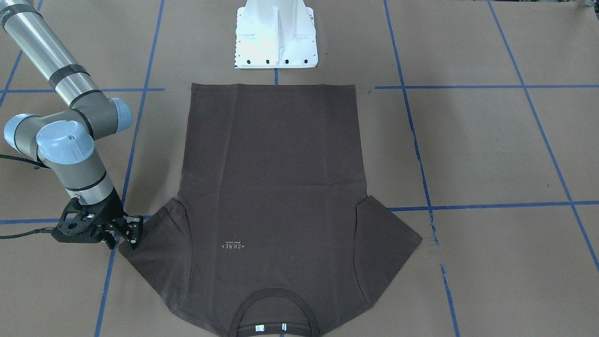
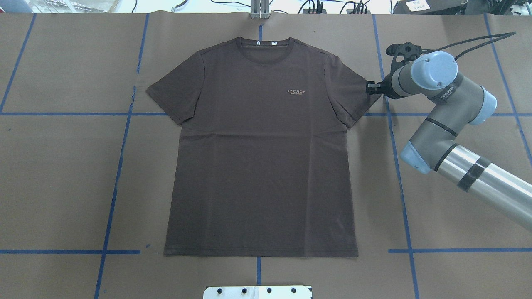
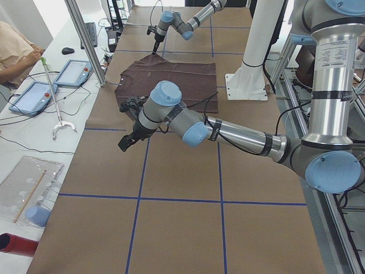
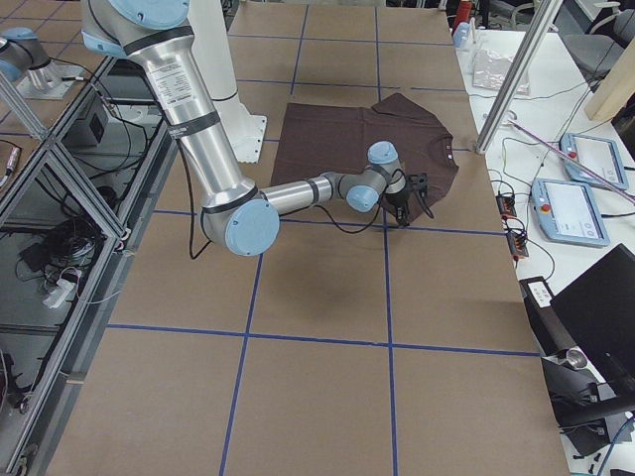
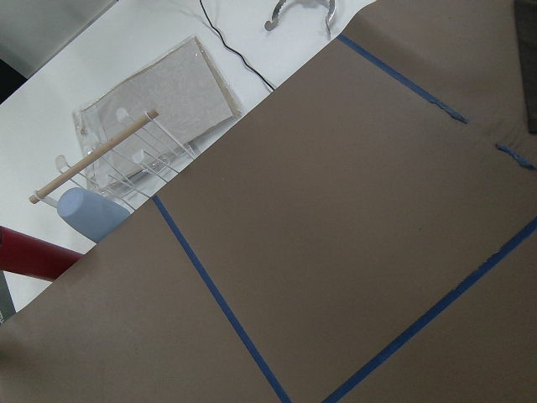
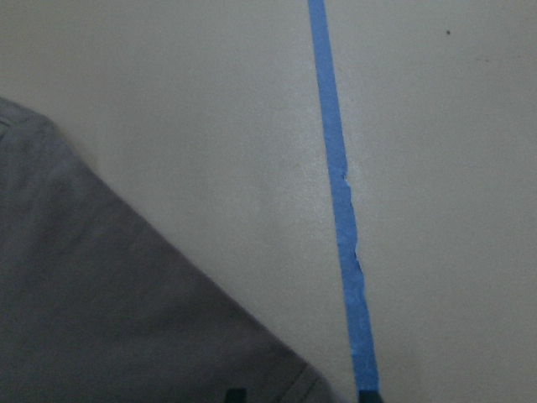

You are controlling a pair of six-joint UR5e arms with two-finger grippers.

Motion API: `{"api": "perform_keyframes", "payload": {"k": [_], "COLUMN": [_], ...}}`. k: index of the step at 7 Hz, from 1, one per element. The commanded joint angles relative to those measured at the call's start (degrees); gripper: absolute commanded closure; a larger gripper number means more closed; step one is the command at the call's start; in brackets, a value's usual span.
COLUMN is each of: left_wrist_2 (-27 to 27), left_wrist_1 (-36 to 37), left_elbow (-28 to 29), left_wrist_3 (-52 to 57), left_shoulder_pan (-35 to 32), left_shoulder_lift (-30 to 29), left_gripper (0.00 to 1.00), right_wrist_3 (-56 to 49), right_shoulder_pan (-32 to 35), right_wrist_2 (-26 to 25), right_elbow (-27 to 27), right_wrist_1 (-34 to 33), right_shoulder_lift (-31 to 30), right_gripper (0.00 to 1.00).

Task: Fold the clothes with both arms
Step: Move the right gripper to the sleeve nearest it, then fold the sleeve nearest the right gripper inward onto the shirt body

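So, progress check: basically nothing is folded yet. The dark brown T-shirt point(image 2: 257, 158) lies flat and face up in the middle of the tabletop point(image 2: 62, 187). Both sleeves are spread out, the collar point(image 2: 266, 41) is at the top of the overhead frame and the hem is at the bottom. I see only faint creases and no flap turned over, so I'd say the whole fold is left to do.

The right tool point(image 2: 370, 88) is down at the outer edge of the sleeve point(image 2: 353, 95) at the right of the overhead frame. In the right wrist view one fingertip point(image 6: 236, 394) sits over the fabric and the other over the blue tape line point(image 6: 340, 210). That makes it spread apart, not pinching anything. It looks like it's lining up for a first grab, though that's my guess.

The left tool point(image 3: 128, 140) only shows from the left side camera. It hangs over bare brown paper, well apart from the shirt, and it's wide open.

As for containers, none are on the tabletop itself. A clear plastic tray point(image 5: 155, 105) sits off on the white side surface, upper left of the left wrist frame. A wooden rod point(image 5: 92, 165) lies at its lower edge and a pale blue cylinder point(image 5: 88, 214) is just beside it. I can't tell what's actually inside the tray.
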Motion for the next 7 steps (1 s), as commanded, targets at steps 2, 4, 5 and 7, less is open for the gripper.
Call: {"api": "perform_keyframes", "payload": {"k": [2,4,5,7], "left_wrist_2": [-0.04,-0.04,-0.04,-0.04], "left_wrist_1": [-0.09,-0.09,-0.09,-0.09], "left_elbow": [0.00,0.00,0.00,0.09], "left_wrist_3": [0.10,0.10,0.10,0.10], "left_shoulder_pan": [-0.07,0.02,-0.07,0.02], "left_shoulder_lift": [0.09,0.18,0.18,0.18], "left_gripper": [0.00,0.00,0.00,0.00], "right_wrist_3": [0.17,-0.17,-0.09,0.79], "right_shoulder_pan": [-0.28,-0.20,-0.11,-0.19], "right_wrist_2": [-0.60,-0.60,-0.07,-0.42], "right_elbow": [-0.93,-0.75,-0.32,1.69], "right_wrist_1": [0.02,-0.07,-1.03,-4.43], "right_shoulder_lift": [0.75,1.88,3.64,5.66], "right_gripper": [0.73,1.00,1.00,1.00]}}
